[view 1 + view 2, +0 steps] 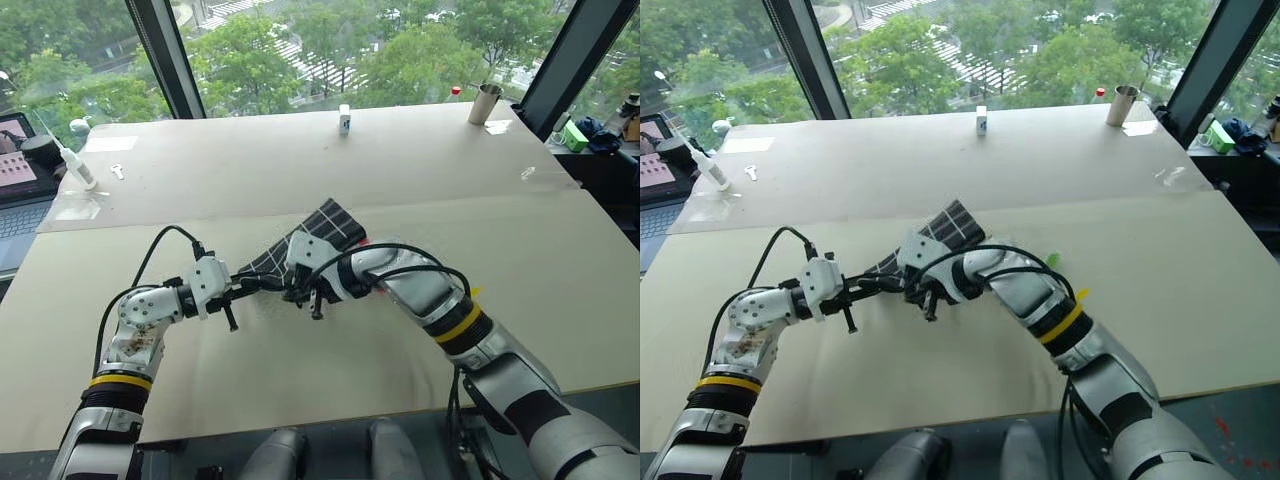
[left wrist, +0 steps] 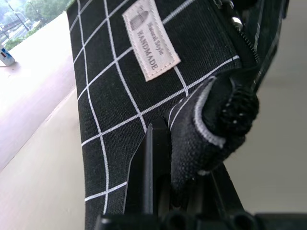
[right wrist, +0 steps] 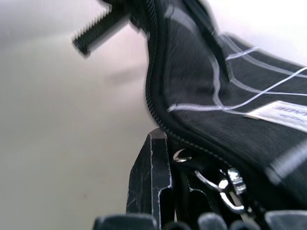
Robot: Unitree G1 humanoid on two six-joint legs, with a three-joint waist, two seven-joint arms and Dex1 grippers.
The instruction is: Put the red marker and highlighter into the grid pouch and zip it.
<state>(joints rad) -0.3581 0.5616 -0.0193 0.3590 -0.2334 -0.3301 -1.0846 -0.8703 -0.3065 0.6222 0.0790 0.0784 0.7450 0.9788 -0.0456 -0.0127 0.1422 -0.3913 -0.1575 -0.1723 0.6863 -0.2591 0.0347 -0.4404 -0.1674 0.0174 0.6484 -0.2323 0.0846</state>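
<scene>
Left eye view: both arms meet over the middle of the pale tabletop (image 1: 520,290), where the grid pouch (image 1: 322,232) is lifted at its near end between the two pincers. The left pincer (image 1: 248,284) is clamped on the pouch's near corner, its black fingers (image 2: 149,172) pinching a bunched fold of fabric and strap, apparently to anchor the pouch so it cannot slide. The right pincer (image 1: 304,293) is closed at the zipper end, where the right wrist view shows a finger (image 3: 152,177) pressed against the metal zipper hardware (image 3: 225,184) beside the line of teeth; judging by this two-handed hold, one arm braces while the other works the zip, though how far it is closed cannot be told. The pouch is black cloth crossed by thin white grid lines, with a small white label (image 2: 150,38) stitched on its face. A sliver of red (image 1: 361,241) peeks from beside it, too small to identify.
</scene>
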